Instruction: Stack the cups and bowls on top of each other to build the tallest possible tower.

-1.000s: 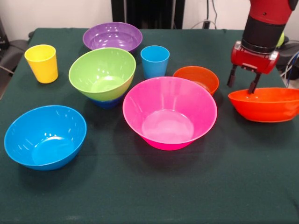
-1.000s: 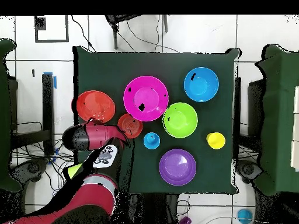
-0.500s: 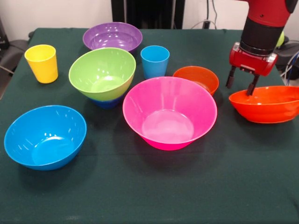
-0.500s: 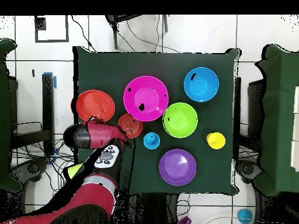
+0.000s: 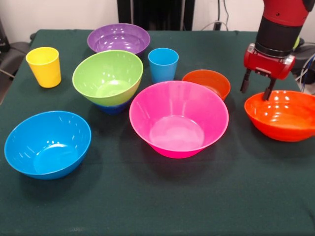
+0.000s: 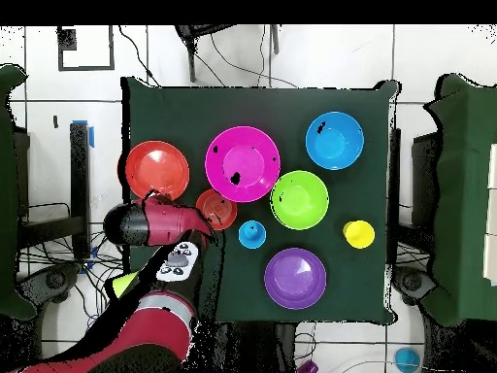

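- I see my fingers (image 5: 256, 87) spread apart, gripping nothing, tips at the far rim of the orange-red bowl (image 5: 280, 115).
- That bowl sits tilted on the bench (image 5: 162, 196), just beside the small orange bowl (image 5: 206, 82).
- Pink bowl (image 5: 178, 119) at centre; lime green bowl (image 5: 108, 76) nested on the dark blue bowl (image 5: 112, 108).
- Light blue cup (image 5: 163, 64) and yellow cup (image 5: 44, 66) stand apart, unstacked.

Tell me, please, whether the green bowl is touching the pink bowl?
Apart. The front view shows a strip of dark cloth between the green bowl and the pink bowl; in the overhead view their rims come close, yet a thin gap seems to remain.
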